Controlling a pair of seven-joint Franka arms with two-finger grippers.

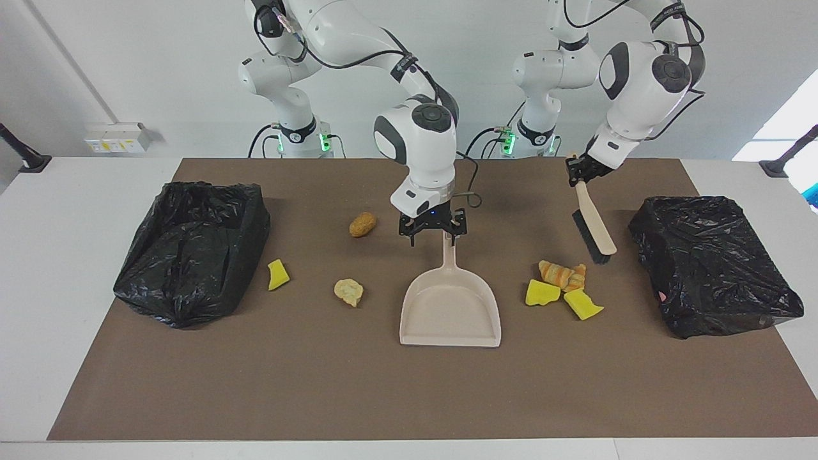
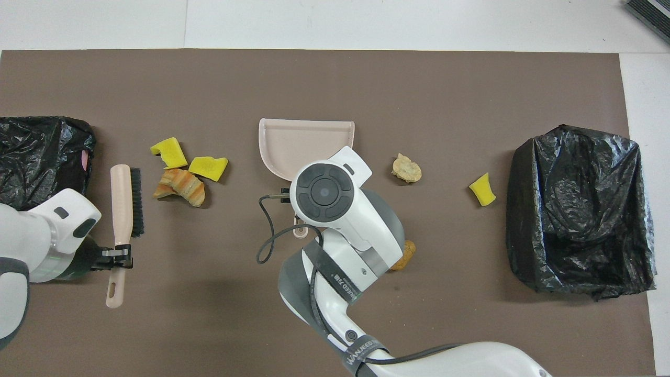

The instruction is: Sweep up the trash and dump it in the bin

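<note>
Bare brown mat [image 1: 383, 396] beyond dustpan [image 1: 450, 306] lip. Right gripper [image 1: 432, 235] spread wide over its handle; left gripper [image 1: 578, 171] clamps brush [image 1: 593, 223], tilted.

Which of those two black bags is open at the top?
The black bag at the right arm's end of the table: its mouth gapes open, showing a hollow inside. The other bag, by the brush, looks closed over.

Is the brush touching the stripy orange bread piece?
Apart. In the overhead view, bare brown mat shows between the brush held by the left claw and the stripy orange bread piece.
</note>
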